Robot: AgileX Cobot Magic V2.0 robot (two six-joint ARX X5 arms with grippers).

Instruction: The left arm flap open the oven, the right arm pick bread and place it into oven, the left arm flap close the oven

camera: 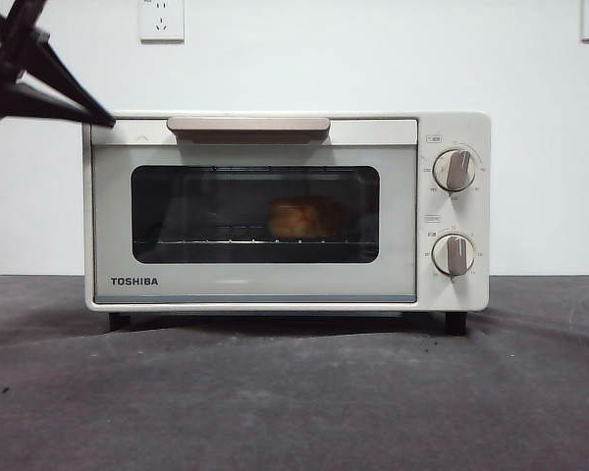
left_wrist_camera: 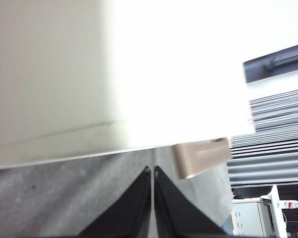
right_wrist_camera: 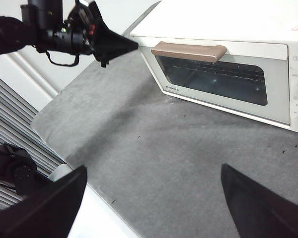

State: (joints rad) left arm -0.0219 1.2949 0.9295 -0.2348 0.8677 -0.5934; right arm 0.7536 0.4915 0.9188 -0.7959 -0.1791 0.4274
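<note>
The cream-white TOSHIBA oven (camera: 285, 211) stands on the grey table with its glass door closed. The golden-brown bread (camera: 296, 219) lies on the wire rack inside, seen through the window. My left gripper (camera: 103, 120) is shut and empty, its tip at the oven's upper left corner, left of the beige handle (camera: 247, 126). In the left wrist view the shut jaws (left_wrist_camera: 153, 171) point at the oven's side, with the handle's end (left_wrist_camera: 201, 157) close by. My right gripper (right_wrist_camera: 154, 173) is open and empty, held back above the table in front of the oven (right_wrist_camera: 223, 64).
The grey cloth-covered table (camera: 294, 392) stretches in front of the oven. Two beige knobs (camera: 455, 170) sit on the oven's right panel. A white wall with sockets (camera: 161, 20) is behind. The table's edge (right_wrist_camera: 59, 148) drops off on the left arm's side.
</note>
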